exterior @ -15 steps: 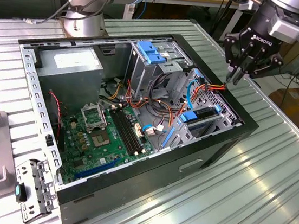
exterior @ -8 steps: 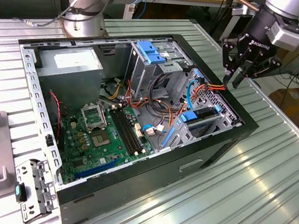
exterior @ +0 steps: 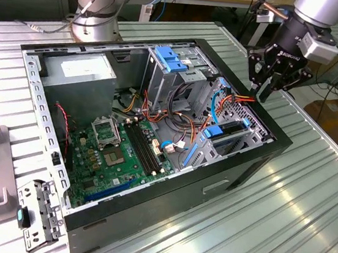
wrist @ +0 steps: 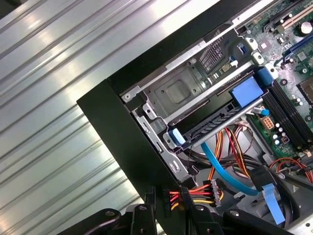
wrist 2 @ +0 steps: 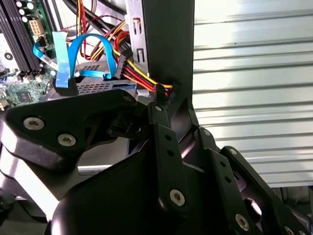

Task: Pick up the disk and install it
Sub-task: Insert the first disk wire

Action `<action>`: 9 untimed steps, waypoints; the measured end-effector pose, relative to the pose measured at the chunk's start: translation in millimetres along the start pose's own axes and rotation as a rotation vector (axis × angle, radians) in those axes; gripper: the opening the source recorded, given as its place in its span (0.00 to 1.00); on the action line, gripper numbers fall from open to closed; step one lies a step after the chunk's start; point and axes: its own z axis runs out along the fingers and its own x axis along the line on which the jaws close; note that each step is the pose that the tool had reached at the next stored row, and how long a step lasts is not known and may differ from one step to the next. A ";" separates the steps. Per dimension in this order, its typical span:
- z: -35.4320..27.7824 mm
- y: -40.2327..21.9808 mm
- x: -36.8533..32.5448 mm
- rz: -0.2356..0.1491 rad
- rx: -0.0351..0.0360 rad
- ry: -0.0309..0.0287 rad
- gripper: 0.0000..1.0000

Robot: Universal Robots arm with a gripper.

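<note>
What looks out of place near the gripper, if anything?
A power connector with red, yellow and orange wires sits up at the rim of the black case wall, right at the gripper, rather than inside the case. Nothing looks spilled or broken.

The silver-grey jointed robot arm (exterior: 97, 6) stands on its base at the far side, and its wrist sits at the exterior view's far right, pointing steeply down. Its black two-fingered gripper (exterior: 264, 92) hangs there with its fingers (wrist 2: 161, 127) drawn close. In both wrist views their tips stand parted around a small black cable plug (wrist: 167, 198).
</note>
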 end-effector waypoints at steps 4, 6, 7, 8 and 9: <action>6.8 -3.0 -0.4 0.000 0.0001 0.0000 0.33; 6.1 -3.1 -0.2 0.000 -0.0004 0.0003 0.25; 1.1 -3.0 0.0 0.000 0.0001 -0.0001 0.18; -3.1 -2.8 0.2 0.000 -0.0001 0.0000 0.18; -3.3 -2.8 0.2 0.000 0.0001 -0.0002 0.18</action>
